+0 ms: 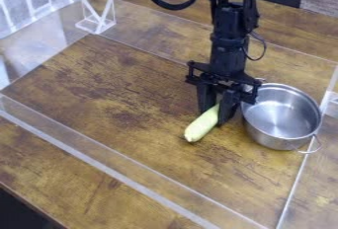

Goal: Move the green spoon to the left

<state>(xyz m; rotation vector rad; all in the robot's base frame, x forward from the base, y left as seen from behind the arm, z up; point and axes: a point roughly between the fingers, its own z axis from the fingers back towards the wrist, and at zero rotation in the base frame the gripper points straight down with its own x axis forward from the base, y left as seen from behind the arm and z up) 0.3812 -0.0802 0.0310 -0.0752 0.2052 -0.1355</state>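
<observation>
The green spoon shows as a thick yellow-green tapered handle, tilted, with its lower tip near the wooden table. Its upper end sits between the fingers of my black gripper, which is shut on it. The silver bowl end is hidden by the fingers. The arm comes down from the top of the view, just left of the steel pot.
A round steel pot stands right beside the gripper on its right. Clear acrylic walls border the table at the front, left and right. A small clear stand sits at the back left.
</observation>
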